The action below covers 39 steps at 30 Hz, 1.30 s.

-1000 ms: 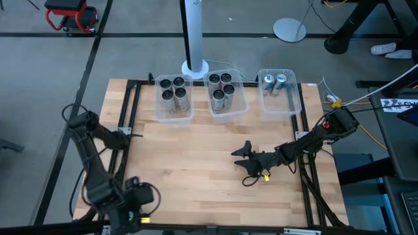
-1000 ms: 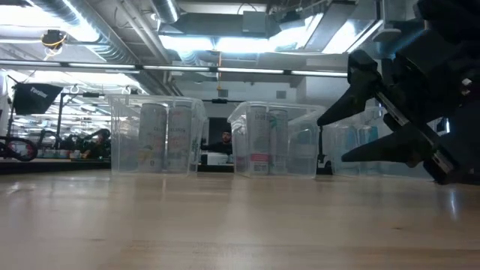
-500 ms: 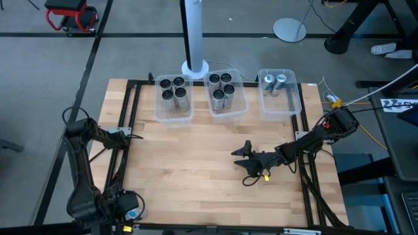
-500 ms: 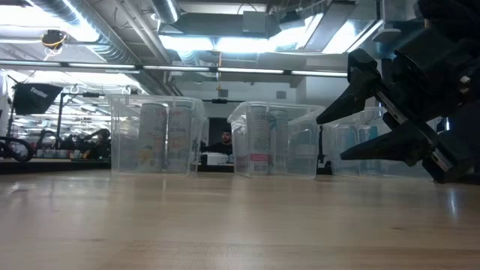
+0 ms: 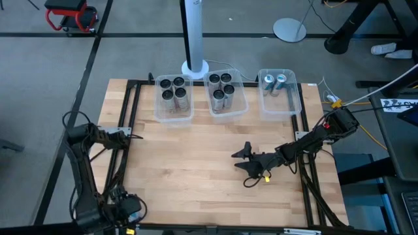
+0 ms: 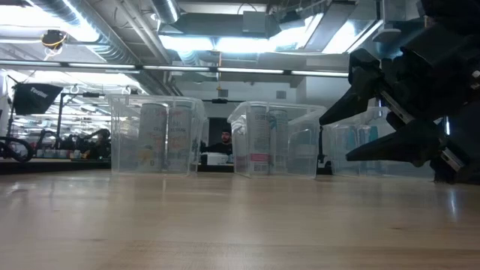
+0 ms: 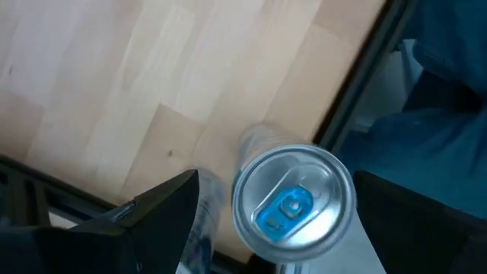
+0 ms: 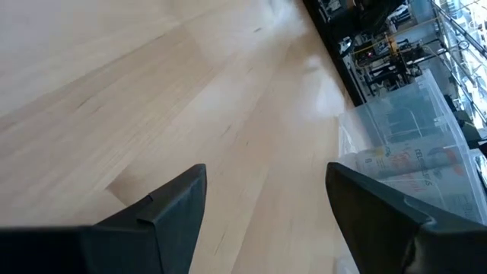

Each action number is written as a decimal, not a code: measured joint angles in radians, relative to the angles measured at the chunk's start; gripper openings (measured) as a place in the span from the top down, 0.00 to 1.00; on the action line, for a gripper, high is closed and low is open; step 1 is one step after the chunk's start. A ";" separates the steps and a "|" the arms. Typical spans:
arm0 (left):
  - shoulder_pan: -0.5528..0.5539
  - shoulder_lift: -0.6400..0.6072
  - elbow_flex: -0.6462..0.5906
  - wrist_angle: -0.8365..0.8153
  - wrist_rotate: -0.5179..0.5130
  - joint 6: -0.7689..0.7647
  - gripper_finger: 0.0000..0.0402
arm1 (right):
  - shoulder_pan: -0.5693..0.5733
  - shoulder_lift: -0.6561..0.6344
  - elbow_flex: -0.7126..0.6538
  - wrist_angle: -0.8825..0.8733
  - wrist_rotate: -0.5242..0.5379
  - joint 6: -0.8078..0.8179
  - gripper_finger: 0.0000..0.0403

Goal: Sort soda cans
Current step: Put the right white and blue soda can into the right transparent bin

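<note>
High view, my left jaws: at the near-left corner of the surface, right on its edge. This arm is the nearer one to the loose can.
High view, my right jaws: apart, holding nothing, low over the middle right of the surface and pointing left; well apart from all bins.
High view, containers: left bin holds four dark-topped soda cans; middle bin holds four dark-topped ones; right bin holds two pale-topped ones at its far end.
Low view: right jaws hang spread just above the surface on the right. All three bins stand in a row at the far side, with cans upright inside.
Left wrist view: one can with a blue tab stands upright, long axis running straight up towards me, directly between my two fingers at the surface's edge. The jaws stand wide on either side of it. I cannot tell whether they are clamped on it.
Right wrist view: bare surface between my spread jaws, with a bin of cans beyond.
Judgement: the blue tab suggests the right bin.
</note>
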 joint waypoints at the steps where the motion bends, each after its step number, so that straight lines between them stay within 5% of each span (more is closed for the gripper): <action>1: -0.002 0.008 -0.001 0.001 0.002 -0.014 0.17 | 0.000 0.000 0.000 0.000 -0.001 0.001 0.33; 16: 0.011 0.020 -0.079 0.053 0.021 -0.061 0.17 | 0.000 0.000 0.001 -0.001 -0.001 0.000 0.33; 21: 0.053 0.021 -0.098 0.104 0.105 -0.025 0.28 | 0.008 0.000 0.001 -0.004 -0.008 0.002 0.33; 25: 0.086 0.021 -0.102 0.149 0.110 0.068 0.45 | 0.032 0.000 0.002 -0.004 0.010 0.000 0.33; 39: 0.306 0.002 -0.073 0.137 0.103 0.513 0.45 | 0.150 0.000 0.002 -0.010 0.039 0.040 0.33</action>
